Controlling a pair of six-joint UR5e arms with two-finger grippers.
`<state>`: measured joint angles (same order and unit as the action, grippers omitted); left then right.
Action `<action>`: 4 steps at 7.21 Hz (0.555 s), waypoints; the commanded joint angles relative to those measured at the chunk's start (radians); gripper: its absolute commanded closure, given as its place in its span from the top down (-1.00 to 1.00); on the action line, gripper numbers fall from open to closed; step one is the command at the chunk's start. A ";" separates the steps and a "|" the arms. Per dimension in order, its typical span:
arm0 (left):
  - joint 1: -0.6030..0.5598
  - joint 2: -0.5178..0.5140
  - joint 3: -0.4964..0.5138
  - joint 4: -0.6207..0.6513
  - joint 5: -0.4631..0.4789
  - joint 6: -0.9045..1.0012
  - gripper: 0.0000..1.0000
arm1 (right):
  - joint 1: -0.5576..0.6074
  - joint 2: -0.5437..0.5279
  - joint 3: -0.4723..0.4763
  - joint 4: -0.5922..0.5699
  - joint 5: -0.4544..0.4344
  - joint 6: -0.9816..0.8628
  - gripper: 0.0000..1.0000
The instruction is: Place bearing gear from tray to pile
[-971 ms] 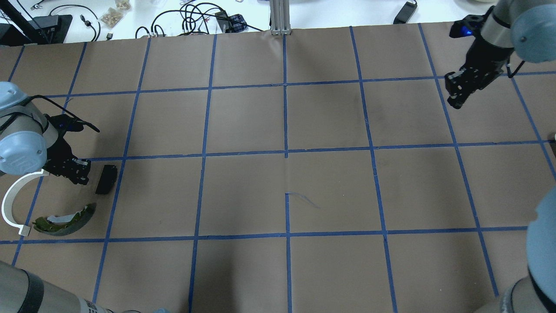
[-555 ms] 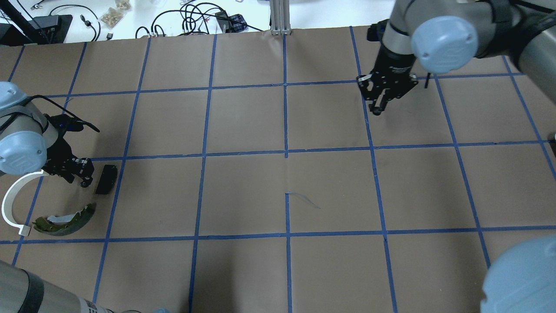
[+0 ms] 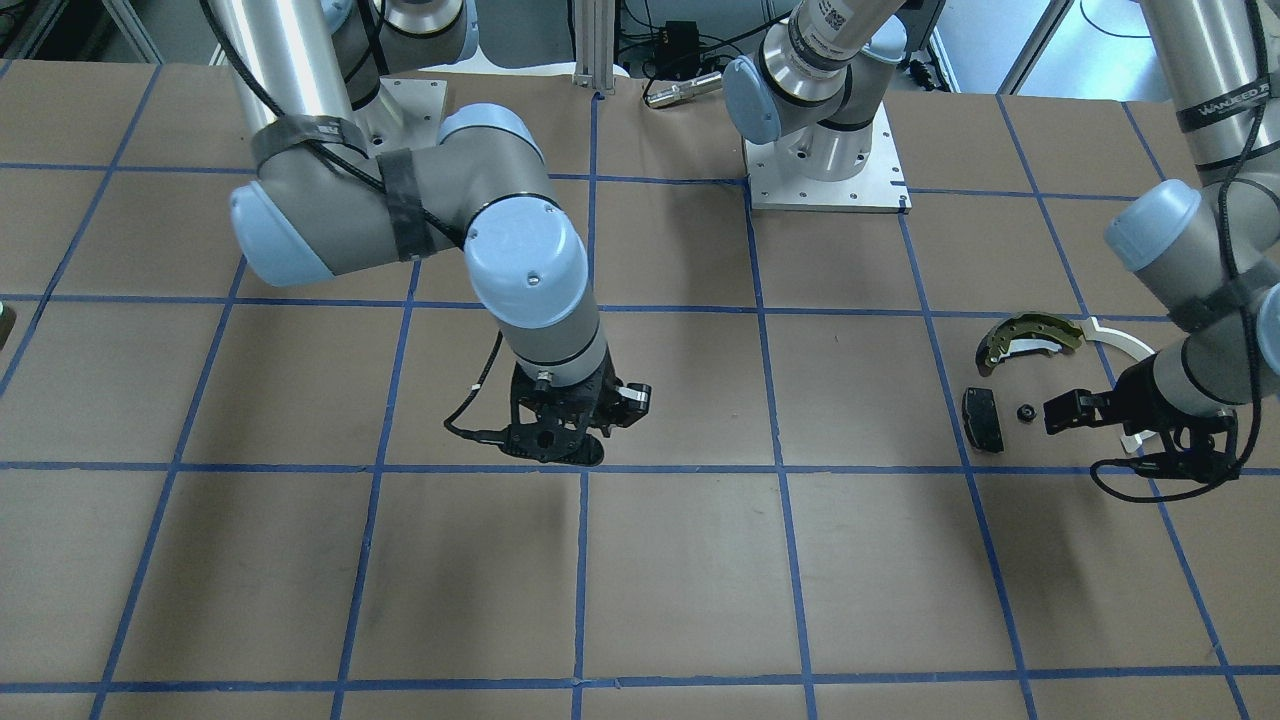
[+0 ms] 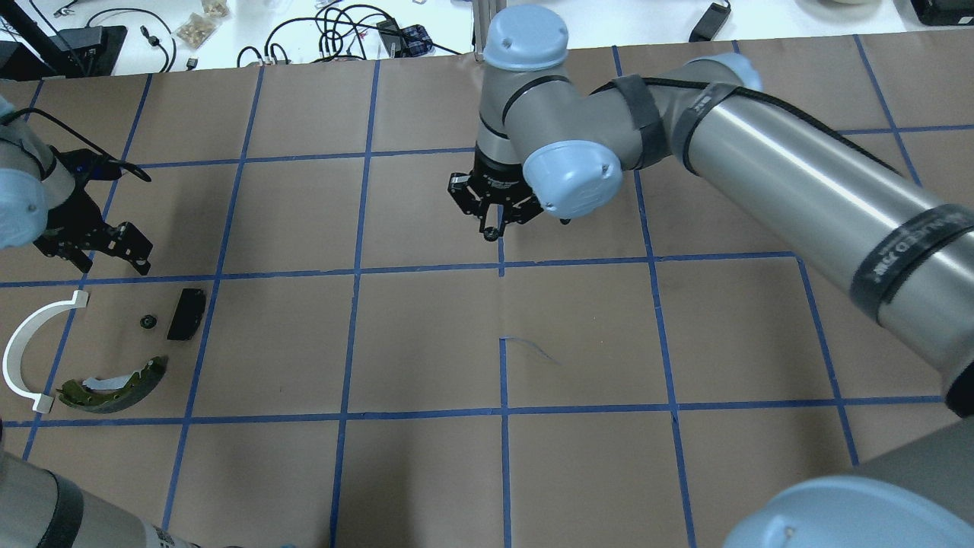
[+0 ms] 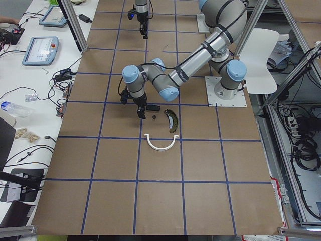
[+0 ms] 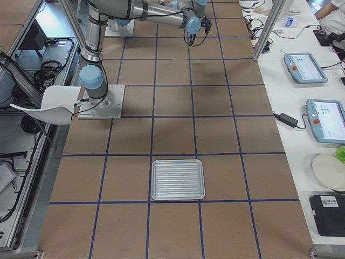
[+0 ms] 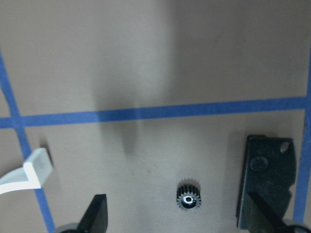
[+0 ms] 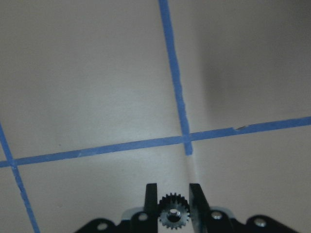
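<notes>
My right gripper (image 4: 493, 228) hangs over the middle of the table, shut on a small black toothed bearing gear (image 8: 173, 213) held between its fingertips. A second black gear (image 4: 148, 321) lies on the paper in the pile, beside the black rectangular pad (image 4: 186, 313). It also shows in the left wrist view (image 7: 188, 199). The pile holds the olive-and-black brake shoe (image 4: 114, 384) and the white plastic arc (image 4: 27, 350). My left gripper (image 4: 114, 265) is open and empty, just beyond the pile, with its fingers (image 7: 98, 213) either side of that gear from above.
An empty ribbed silver tray (image 6: 178, 162) sits on the table's right end. The table is brown paper with a blue tape grid. Cables and small items (image 4: 335, 30) lie past the far edge. The right arm's long link (image 4: 799, 183) spans the right half.
My right arm has swung from the far right to the table's middle. My left gripper has pulled back from the pile, and a gear now lies uncovered beside the black pad.
</notes>
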<state>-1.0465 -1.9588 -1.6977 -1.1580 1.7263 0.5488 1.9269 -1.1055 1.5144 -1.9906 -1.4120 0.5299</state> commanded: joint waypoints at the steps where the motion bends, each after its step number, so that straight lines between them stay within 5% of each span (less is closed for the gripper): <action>1: -0.103 0.006 0.078 -0.083 -0.008 -0.116 1.00 | 0.026 0.027 -0.013 -0.027 0.001 0.009 0.26; 2: -0.139 0.012 0.084 -0.085 -0.010 -0.165 1.00 | 0.026 0.021 -0.016 -0.027 -0.002 0.022 0.78; 3: -0.159 0.015 0.082 -0.085 -0.033 -0.182 1.00 | 0.024 0.021 -0.034 -0.025 -0.008 0.024 1.00; 4: -0.177 0.023 0.085 -0.085 -0.077 -0.199 1.00 | 0.017 0.019 -0.060 -0.013 -0.013 0.015 1.00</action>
<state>-1.1962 -1.9437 -1.6158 -1.2412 1.6907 0.3770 1.9496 -1.0847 1.4810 -2.0131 -1.4189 0.5495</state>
